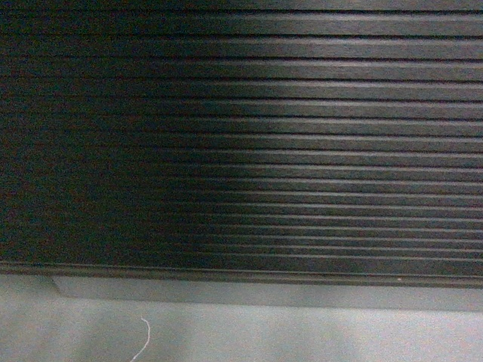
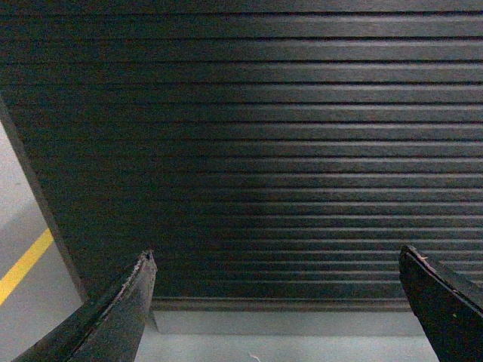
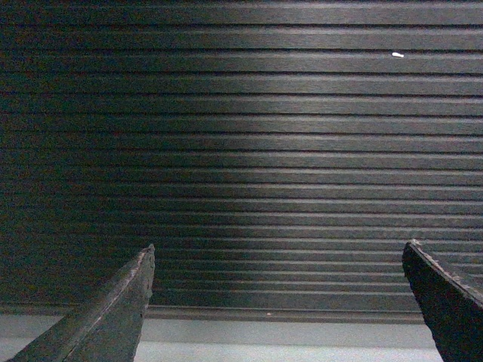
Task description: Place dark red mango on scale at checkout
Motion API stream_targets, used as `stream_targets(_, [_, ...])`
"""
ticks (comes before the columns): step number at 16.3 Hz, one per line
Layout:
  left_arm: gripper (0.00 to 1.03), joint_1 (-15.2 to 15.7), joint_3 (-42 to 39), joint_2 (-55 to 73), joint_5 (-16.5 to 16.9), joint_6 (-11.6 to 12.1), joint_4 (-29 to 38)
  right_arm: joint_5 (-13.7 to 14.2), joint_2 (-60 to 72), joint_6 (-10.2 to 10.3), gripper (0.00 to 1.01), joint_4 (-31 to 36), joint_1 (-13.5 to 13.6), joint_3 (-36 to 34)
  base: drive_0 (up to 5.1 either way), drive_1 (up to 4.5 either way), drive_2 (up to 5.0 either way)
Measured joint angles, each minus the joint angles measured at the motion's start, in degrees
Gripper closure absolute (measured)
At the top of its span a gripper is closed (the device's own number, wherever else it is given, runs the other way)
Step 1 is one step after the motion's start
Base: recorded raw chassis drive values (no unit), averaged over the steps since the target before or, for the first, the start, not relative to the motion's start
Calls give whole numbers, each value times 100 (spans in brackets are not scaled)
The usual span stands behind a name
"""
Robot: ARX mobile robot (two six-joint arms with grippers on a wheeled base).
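Note:
The checkout [image 1: 241,143] fills the head view as a dark front of horizontal ribbed slats; only this front shows, not its top. The same slats fill the left wrist view [image 2: 256,151] and the right wrist view [image 3: 249,151]. My left gripper [image 2: 277,256] is open, its two dark fingers wide apart with nothing between them. My right gripper [image 3: 278,249] is open too and holds nothing. Both point at the slatted front from a short distance. The dark red mango and the scale are out of view.
Grey floor [image 1: 241,332] runs along the foot of the counter, with a small white thread [image 1: 143,339] lying on it. In the left wrist view the counter's left corner edge [image 2: 41,204] shows, with a yellow floor line [image 2: 23,264] beyond it.

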Motion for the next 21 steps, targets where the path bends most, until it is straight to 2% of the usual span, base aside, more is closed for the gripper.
stream_targets(21, [5, 0, 0, 0, 2, 0, 15, 0, 0, 0, 3, -4, 0, 0, 0, 0, 0])
